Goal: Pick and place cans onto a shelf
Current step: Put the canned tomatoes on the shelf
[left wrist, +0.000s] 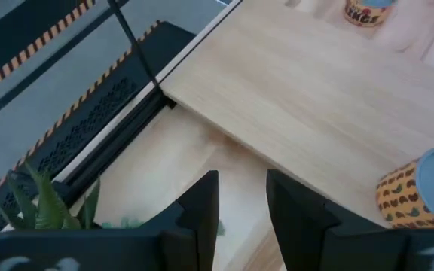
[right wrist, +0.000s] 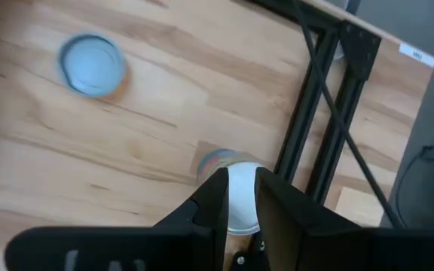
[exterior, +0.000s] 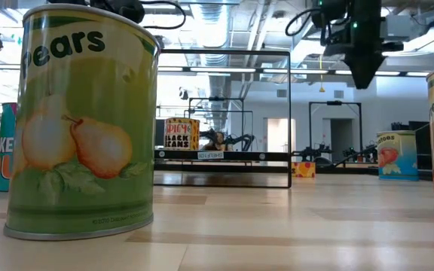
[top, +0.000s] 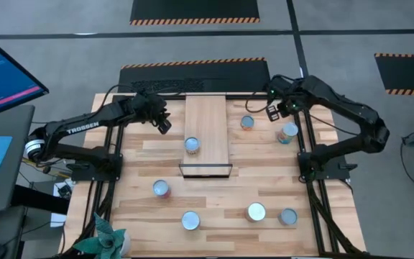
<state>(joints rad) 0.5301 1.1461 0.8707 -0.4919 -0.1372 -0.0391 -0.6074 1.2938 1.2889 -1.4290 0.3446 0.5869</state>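
Done: one can (top: 192,145) stands on the shelf (top: 207,115), beside the left hand (top: 163,125) (fingers parted, empty).
Left: six cans on the worktop (top: 221,201).
Right hand (top: 273,110): parted, empty, above a can (top: 287,132).

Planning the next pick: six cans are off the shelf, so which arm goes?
Right. The right gripper hangs open between two cans. The left gripper is open beside the shelf, farther from any loose can.
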